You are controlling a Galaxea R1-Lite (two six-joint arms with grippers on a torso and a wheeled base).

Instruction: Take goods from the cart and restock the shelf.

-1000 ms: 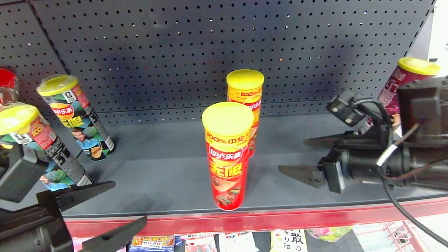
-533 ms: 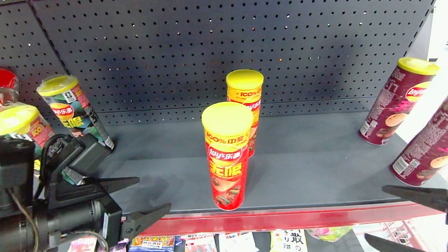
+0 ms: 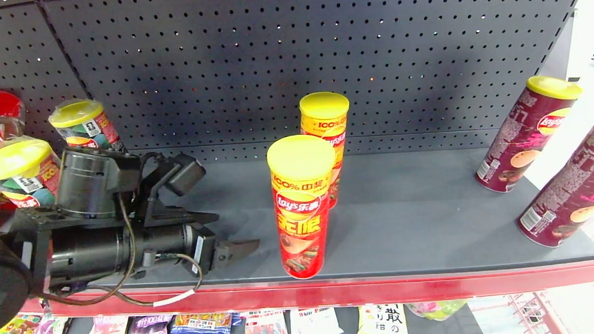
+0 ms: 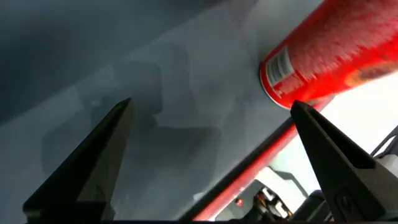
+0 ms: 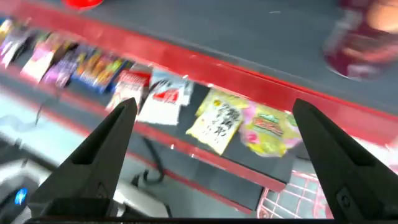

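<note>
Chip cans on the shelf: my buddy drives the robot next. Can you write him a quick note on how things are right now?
Left gripper: open, empty, low over the shelf, beside the front red can.
Right gripper: open, empty, out in front of the shelf's red lip.
Done: standing on the shelf are the back red can, maroon cans right, green cans left.
Left: probably fetch more from the cart.

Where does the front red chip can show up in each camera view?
Head view: the front red chip can stands upright mid-shelf, just behind the red shelf edge.
Left wrist view: its lower end sits ahead of the open left gripper, beside that edge.
Right wrist view: a red sliver on the shelf beyond that edge is probably it; too blurred to confirm.
Shared landmark: the red shelf edge.
</note>
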